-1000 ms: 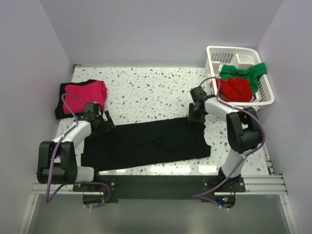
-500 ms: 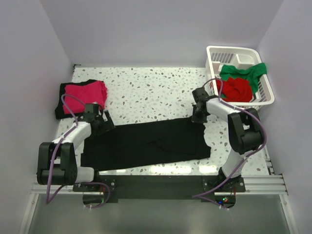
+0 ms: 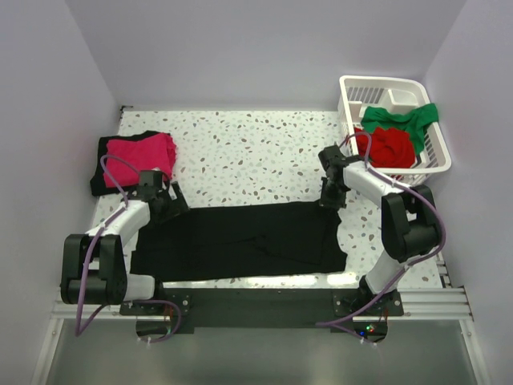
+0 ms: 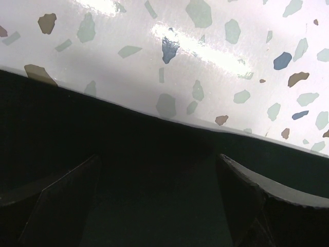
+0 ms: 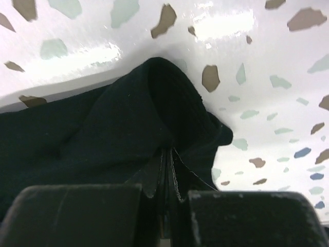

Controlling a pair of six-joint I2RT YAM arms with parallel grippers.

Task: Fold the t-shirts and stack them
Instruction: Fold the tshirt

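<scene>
Pinching a raised fold at the far right corner of the black cloth t-shirt (image 3: pixel 240 241), the right pincer (image 3: pixel 330 198) is pressed together. The shirt lies flat along the near side of the speckled white bench (image 3: pixel 248 152). Over its far left edge the left pincer (image 3: pixel 172 207) stands spread. Bare bench stretches beyond, between the folded magenta-pink t-shirt (image 3: pixel 143 151) and the white slatted plastic basket (image 3: pixel 381 80).
</scene>
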